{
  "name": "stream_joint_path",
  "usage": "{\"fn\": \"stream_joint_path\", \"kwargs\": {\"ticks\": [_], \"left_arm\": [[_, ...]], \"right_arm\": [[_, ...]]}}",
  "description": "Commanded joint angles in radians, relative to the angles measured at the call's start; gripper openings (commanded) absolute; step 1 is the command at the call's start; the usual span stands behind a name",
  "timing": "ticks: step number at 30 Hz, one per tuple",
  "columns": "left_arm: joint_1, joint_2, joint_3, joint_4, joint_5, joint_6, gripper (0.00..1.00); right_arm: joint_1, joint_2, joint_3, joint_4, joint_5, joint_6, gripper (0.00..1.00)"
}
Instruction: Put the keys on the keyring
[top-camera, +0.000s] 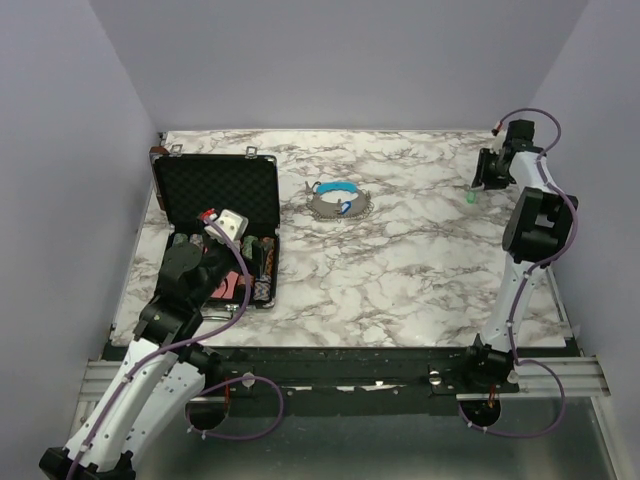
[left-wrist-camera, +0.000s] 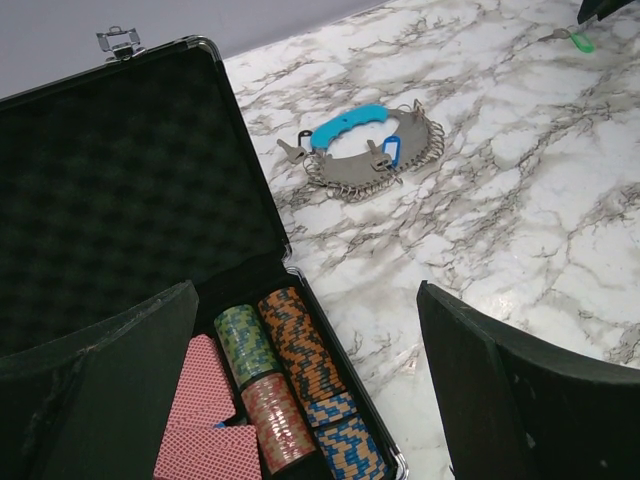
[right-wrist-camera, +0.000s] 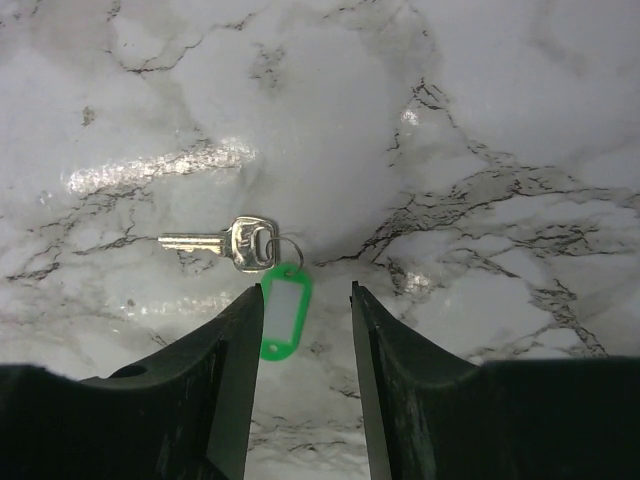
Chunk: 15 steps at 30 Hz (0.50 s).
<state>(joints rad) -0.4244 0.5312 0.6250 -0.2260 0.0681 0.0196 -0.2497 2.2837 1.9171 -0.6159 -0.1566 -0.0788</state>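
The key (right-wrist-camera: 225, 243) lay flat, its green tag (right-wrist-camera: 283, 312) inside the released right end effector (right-wrist-camera: 305, 290); the left end effector (left-wrist-camera: 305, 290) gaped too.

No legible text, green key tag (right-wrist-camera: 285, 310) with blank white insert, poker chips (left-wrist-camera: 300, 350) with markings too small to read

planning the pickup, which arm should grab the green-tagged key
Right: the right gripper straddles the green tag on the key, jaws apart; the left gripper hangs open over the chip case, far off.
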Motion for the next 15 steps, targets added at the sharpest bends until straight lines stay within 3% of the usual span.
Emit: {"fn": "stream_joint_path", "kwargs": {"ticks": [1,15], "left_arm": [[0.012,0.012,-0.008,0.004,0.015,0.011,0.99],[0.022,0.039,-0.007,0.004,0.016,0.013,0.99]], "right_arm": [[0.0,0.06,0.06,-0.05,0.0,0.016,0.48],[-0.002,0.148,0.134,-0.081,-0.077,0.027,0.45]]}}
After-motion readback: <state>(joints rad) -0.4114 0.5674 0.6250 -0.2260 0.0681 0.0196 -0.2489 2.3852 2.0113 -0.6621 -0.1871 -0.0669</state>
